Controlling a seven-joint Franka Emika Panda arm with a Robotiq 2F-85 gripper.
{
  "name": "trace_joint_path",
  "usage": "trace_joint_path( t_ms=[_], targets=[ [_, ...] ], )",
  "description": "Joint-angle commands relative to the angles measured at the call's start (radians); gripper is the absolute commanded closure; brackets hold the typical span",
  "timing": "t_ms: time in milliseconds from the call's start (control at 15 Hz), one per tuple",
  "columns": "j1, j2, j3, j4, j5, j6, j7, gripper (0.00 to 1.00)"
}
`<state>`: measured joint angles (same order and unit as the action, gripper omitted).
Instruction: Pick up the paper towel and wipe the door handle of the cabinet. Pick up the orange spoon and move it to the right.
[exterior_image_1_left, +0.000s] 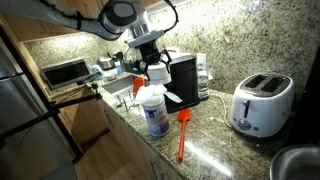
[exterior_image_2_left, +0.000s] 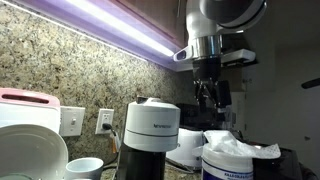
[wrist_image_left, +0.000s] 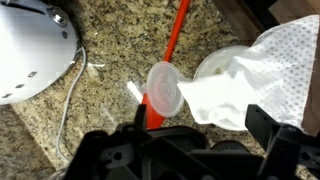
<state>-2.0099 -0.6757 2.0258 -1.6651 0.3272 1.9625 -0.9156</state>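
Note:
A white paper towel sticks out of the top of a white cylinder with a blue label. The cylinder's round lid is flipped open. My gripper hangs open just above the towel, its fingers apart on either side with nothing held. In the exterior views the gripper points down over the cylinder. The orange spoon lies on the granite counter beside the cylinder, seen also in the wrist view. The wooden cabinet is below the counter; its door handles show.
A white toaster stands near the spoon on the counter, its cord trailing across the granite. A black coffee machine is right behind the cylinder, and a toaster oven sits further back. A metal bowl is at the near corner.

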Motion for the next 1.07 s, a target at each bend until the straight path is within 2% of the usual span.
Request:
trace_joint_path(
  t_ms=[0,200,467,800,1000],
  targets=[
    [0.091,0.080,-0.089,-0.061,-0.052,0.052,0.047,0.00],
    [0.102,0.090,-0.123,-0.090,-0.032,0.102,0.121,0.00],
    [0.049,0.108,-0.093,-0.174,0.001,0.183,0.162,0.00],
    [-0.060,0.122,-0.025,-0.305,0.068,0.297,0.149,0.00],
    [-0.137,0.109,0.035,-0.346,0.094,0.307,0.141,0.00]
  ],
)
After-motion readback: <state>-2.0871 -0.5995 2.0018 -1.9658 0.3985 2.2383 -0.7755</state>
